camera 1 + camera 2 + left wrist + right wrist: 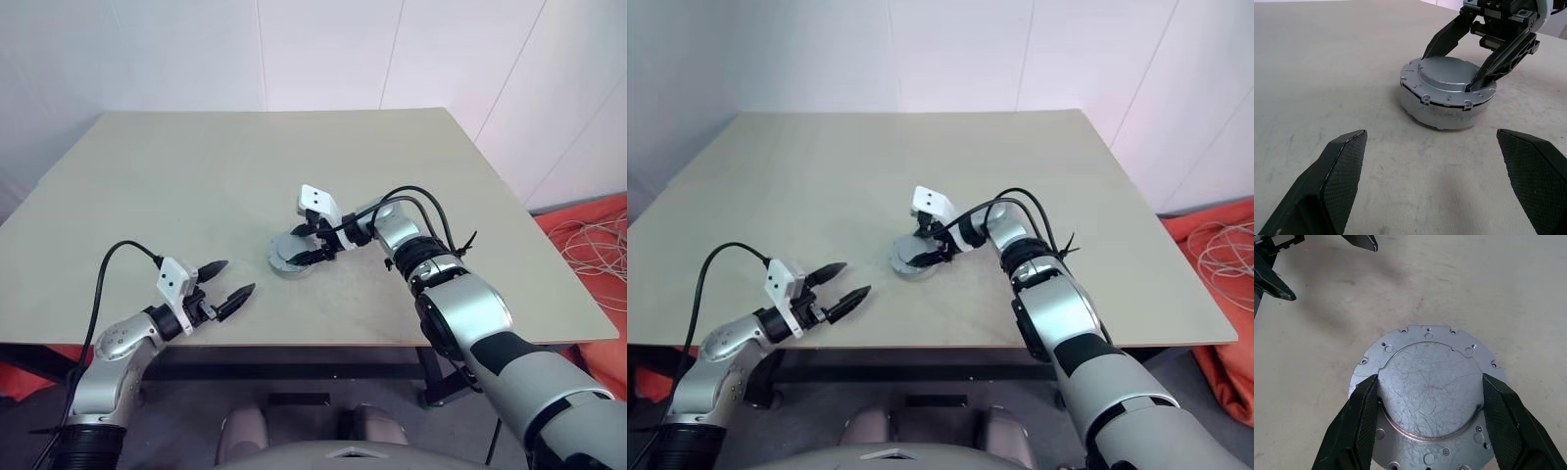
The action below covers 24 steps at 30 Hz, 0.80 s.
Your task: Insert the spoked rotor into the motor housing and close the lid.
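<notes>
Left gripper [228,279] with two black pointed fingers, near front edge of big flat tan wooden table [196,166], low and level, spread wide apart, holding nothing. Aimed across bare tabletop toward round grey metal motor housing [1447,100].

Farther in, near middle of table, round grey metal motor housing sitting flat on tabletop, well apart from left gripper. On top, flat silver-grey round lid [1430,389] with raised middle part and small holes around rim, lying level on housing. Thin dark gap between lid's rim and pale side wall of housing, seen from left wrist view.

Right gripper [1427,406] over housing, reaching in from right side and tilted down. Black fingers [1364,416] set one on each side of raised round part of lid, pressed against its edges, clasping lid. Same two fingers [1447,39] seen from left wrist view, coming down onto lid from far side.

White camera box [319,203] on right wrist just above housing. Black cable [411,201] looping along right arm.

Beyond table, plain white wall [323,49]. Off to right, orange cloth [588,245] with pale cords on floor.
</notes>
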Tool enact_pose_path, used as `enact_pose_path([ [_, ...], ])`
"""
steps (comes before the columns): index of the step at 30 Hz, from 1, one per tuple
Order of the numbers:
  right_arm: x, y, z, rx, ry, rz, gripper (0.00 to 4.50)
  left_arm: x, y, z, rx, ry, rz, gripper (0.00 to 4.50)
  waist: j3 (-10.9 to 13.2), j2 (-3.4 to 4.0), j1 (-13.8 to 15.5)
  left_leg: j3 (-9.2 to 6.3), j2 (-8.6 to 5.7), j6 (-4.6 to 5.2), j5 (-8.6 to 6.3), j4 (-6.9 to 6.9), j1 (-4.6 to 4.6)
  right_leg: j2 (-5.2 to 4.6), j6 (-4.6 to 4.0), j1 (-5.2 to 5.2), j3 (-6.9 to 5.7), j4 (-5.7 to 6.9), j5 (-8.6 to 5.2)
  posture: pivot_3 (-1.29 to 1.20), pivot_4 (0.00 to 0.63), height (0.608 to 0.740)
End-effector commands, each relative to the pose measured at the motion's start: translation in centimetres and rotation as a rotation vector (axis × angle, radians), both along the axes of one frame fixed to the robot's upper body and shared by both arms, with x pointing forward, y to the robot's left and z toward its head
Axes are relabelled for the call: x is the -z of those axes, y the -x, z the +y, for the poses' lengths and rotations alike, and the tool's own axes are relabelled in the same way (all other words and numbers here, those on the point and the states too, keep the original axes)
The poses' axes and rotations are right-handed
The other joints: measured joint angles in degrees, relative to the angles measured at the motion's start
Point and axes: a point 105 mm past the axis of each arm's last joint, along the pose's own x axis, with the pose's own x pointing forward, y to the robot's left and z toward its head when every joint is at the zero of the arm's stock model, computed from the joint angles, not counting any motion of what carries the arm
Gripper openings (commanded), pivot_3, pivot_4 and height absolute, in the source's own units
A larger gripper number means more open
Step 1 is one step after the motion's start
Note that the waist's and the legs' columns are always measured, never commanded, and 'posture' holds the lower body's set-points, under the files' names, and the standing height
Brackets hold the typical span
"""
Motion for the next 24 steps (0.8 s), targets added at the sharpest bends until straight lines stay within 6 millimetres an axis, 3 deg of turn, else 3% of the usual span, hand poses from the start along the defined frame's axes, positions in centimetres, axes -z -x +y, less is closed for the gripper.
enact_pose_path([
  [1, -1.1, -0.6, 0.2, 0.002, 0.007, -0.042, 3.09, -1.6, -0.3, -0.6, 0.020, 0.007, -0.058, 4.50, 0.0, 0.00, 0.0, 0.00, 0.00, 0.00, 0.00, 0.01, 0.00, 0.00, 0.00, 0.00, 0.00, 0.01, 0.00, 0.00, 0.000, 0.740],
  [20, -0.1, -0.5, -0.4, 0.024, 0.044, -0.023, 3.09, -2.0, -1.2, -1.0, 0.011, 0.079, -0.016, 4.50, 0.0, 0.04, 0.0, -0.01, 0.01, 0.00, 0.00, 0.20, 0.06, 0.00, 0.04, 0.07, 0.02, 0.16, -0.02, 0.00, 0.000, 0.740],
  [24, 0.0, -0.5, -0.3, 0.022, 0.043, -0.023, 3.09, -2.8, -2.1, -1.3, -0.001, 0.088, -0.029, 3.58, 0.0, 0.05, 0.0, -0.01, 0.01, 0.00, 0.00, 0.22, 0.06, 0.00, 0.02, 0.06, 0.03, 0.20, -0.01, 0.00, 0.000, 0.740],
])
